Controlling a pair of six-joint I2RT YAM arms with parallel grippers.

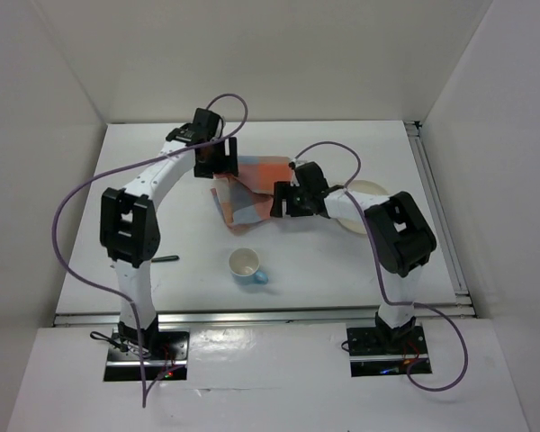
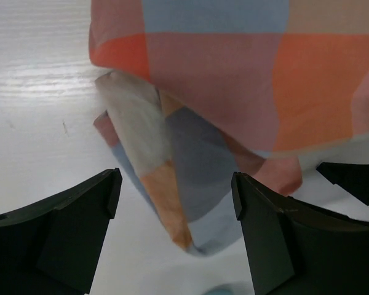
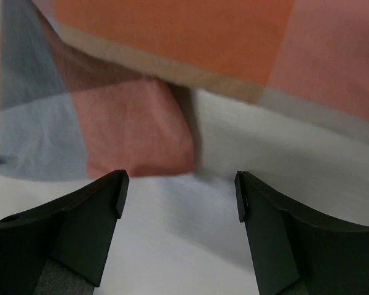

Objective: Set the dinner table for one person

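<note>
Left fingers (image 2: 67, 227): apart, empty, over the far-left corner of the checked cloth (image 1: 245, 193). Right fingers (image 3: 67, 227): apart, empty, at its right edge. Cloth: rumpled, mid-worktop (image 1: 324, 270), between both arms, each about equally near, at opposite ends.

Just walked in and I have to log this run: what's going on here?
The left gripper and the right gripper hover open at the edges of the checked cloth mat, holding nothing. The mat lies rumpled and partly folded over on the dinner table. A cup stands nearer the front edge, a plate sits partly hidden by the right arm, and a dark utensil lies beside the left arm.
</note>
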